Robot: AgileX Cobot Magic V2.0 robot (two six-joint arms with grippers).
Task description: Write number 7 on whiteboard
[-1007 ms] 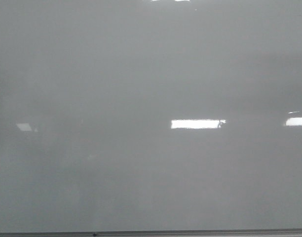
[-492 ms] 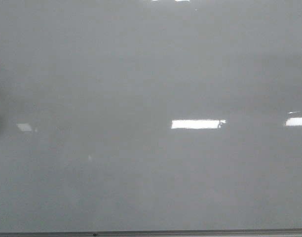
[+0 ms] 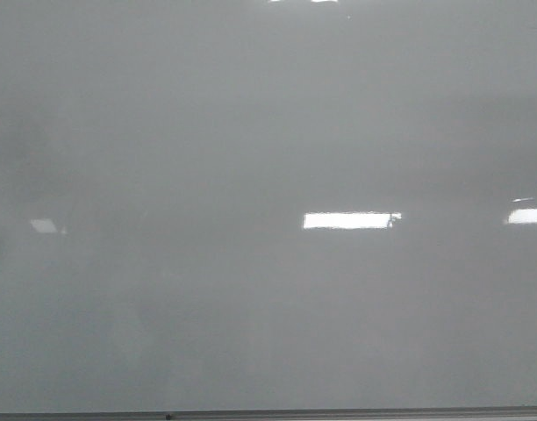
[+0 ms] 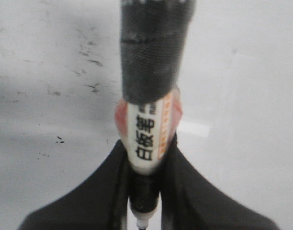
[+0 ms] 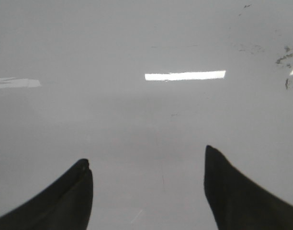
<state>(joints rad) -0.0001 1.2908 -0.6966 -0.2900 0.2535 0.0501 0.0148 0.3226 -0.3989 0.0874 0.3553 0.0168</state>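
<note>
No number 7 is seen on the whiteboard (image 3: 268, 132). A marker (image 4: 147, 139) is clamped by the left gripper (image 4: 145, 191); the right gripper (image 5: 146, 187) is held apart, empty. All writing is judged outstanding.

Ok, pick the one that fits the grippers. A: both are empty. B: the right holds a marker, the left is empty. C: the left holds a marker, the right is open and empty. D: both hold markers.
C: the left gripper is shut on the marker, while the right gripper stands open with only whiteboard between its fingers.
</note>
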